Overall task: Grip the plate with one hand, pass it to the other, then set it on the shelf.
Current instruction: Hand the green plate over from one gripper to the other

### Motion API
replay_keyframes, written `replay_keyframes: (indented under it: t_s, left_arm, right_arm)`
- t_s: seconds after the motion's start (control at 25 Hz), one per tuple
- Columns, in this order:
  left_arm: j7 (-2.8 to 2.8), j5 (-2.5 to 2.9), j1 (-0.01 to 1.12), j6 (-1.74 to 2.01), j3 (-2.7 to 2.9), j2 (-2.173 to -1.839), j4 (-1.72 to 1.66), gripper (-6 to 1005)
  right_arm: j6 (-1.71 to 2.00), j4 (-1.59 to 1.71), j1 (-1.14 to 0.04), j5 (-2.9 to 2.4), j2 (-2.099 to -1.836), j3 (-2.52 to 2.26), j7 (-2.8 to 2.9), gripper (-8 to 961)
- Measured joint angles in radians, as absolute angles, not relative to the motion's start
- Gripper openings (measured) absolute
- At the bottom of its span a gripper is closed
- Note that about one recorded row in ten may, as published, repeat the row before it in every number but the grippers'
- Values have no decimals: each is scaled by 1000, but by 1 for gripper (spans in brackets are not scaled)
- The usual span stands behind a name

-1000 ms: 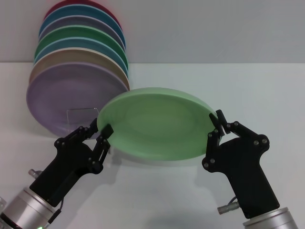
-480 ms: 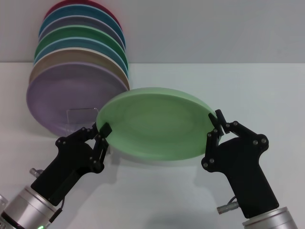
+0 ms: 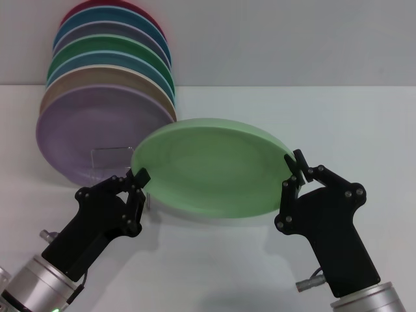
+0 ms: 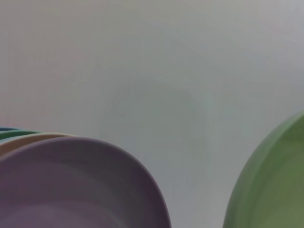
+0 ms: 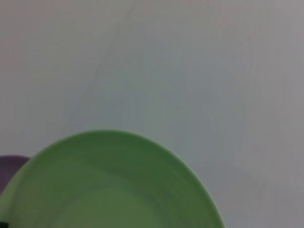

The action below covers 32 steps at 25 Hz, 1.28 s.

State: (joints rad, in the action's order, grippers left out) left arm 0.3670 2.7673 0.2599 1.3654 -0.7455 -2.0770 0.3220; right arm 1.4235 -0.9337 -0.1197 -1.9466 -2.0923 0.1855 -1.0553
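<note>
The mint-green plate (image 3: 214,168) hangs above the white counter (image 3: 312,123), tilted so its hollow faces the head camera, held between both arms. The right gripper (image 3: 294,174) has its fingers (image 3: 289,185) clamped on the plate's right rim, one finger in front of the edge and one behind it, with the rim seated between them. The left gripper (image 3: 140,179) is at the plate's lower left rim; its fingers (image 3: 143,175) have come together onto that edge since a moment ago, when they stood wider apart around it, and the tip of the front finger now lies against the plate's face. So the plate is pinched at two opposite points, left and right, and touches nothing else.

Behind and to the left of the plate stands the shelf (image 3: 109,156), its clear front piece showing just beside the left gripper. A row of upright plates leans in it, with a lilac plate (image 3: 91,133) foremost, a tan plate (image 3: 97,81) behind it, then a teal-blue plate (image 3: 110,49) and others farther back. The mint-green plate's left rim overlaps the lilac plate from the head view, but they are apart.

In the left wrist view the lilac plate (image 4: 80,185) and the mint-green plate's rim (image 4: 270,180) show side by side with bare counter between them. The right wrist view looks across the plate (image 5: 109,185) from its rim.
</note>
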Motion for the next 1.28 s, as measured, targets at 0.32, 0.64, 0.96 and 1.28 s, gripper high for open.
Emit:
replay_keyframes:
  t_s: [0.32, 0.64, 0.96, 1.28]
  left_arm:
    - [367, 2765, 262, 1365, -745, -2077, 322, 53]
    - [343, 2766, 258, 1365, -746, -2077, 323, 33]
    - [324, 2768, 250, 1370, -746, -2079, 327, 32]
    - [303, 2767, 241, 1371, -762, -2078, 338, 32]
  right_arm:
    - [1420, -933, -123, -1947, -2092, 186, -1055, 16]
    - [1419, -927, -124, -1947, -2092, 185, -1054, 16]
    - [1426, -917, -131, -1947, -2092, 169, -1051, 24]
    - [1425, -916, -143, -1956, -2086, 169, -990, 121]
